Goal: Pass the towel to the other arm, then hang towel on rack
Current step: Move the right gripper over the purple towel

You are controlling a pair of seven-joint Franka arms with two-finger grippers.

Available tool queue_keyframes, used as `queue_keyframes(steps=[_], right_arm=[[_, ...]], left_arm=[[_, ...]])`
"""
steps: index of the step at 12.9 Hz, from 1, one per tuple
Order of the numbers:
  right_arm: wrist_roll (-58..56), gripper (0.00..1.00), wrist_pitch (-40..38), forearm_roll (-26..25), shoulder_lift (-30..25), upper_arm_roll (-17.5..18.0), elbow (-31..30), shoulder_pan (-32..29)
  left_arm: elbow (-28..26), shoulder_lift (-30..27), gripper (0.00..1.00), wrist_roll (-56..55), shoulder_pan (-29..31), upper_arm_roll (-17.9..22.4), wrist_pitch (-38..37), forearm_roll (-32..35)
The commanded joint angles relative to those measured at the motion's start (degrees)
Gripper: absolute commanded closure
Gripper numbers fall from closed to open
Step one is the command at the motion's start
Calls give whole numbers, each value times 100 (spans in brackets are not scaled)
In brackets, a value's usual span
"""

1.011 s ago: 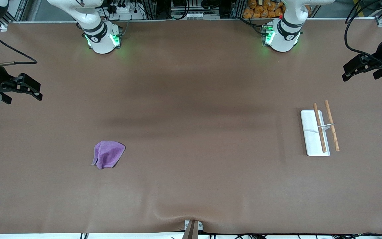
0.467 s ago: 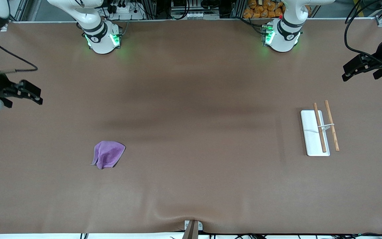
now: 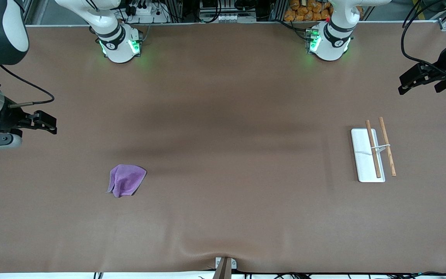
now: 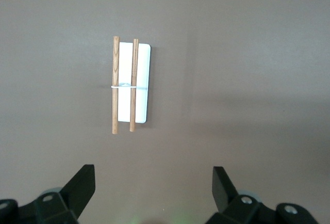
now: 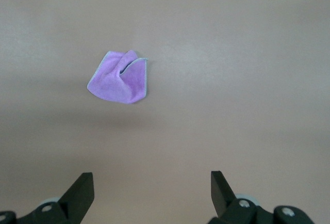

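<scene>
The brown surface (image 3: 223, 116) carries the towel (image 3: 125, 180) crumpled toward the right arm's end and the rack (image 3: 373, 154) toward the left arm's end, well apart; step in hand: initial pickup, not yet begun; right gripper (image 3: 47, 122) hovers over bare surface, fingers fully spread, empty; left gripper (image 3: 409, 83) waits likewise spread and empty; next, I judge, the right gripper must descend over the towel and pinch a raised fold.

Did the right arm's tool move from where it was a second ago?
Yes. In the front view the right tool has dropped lower, closer to the purple towel, which stayed put on the table. Its fingers are open.
</scene>
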Motion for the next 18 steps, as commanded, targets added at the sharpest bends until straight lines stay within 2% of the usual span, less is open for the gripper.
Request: queue_keyframes(steps=[1,7,13,15,18], right_arm=[[21,0,7,-53,352,32,165,49],[47,0,200,176,765,14,165,-48],[311,0,719,1326,1520,5,156,-276],[346,0,790,1537,1810,-3,147,-329],[1231,0,1236,1741,2118,5,130,-137]], left_arm=[[63,62,0,129,-30,-31,-66,114],[72,36,0,129,-22,-58,-93,106],[81,35,0,146,14,-58,-189,106],[81,35,0,137,5,-58,-189,106],[89,62,0,129,5,-49,-189,114]])
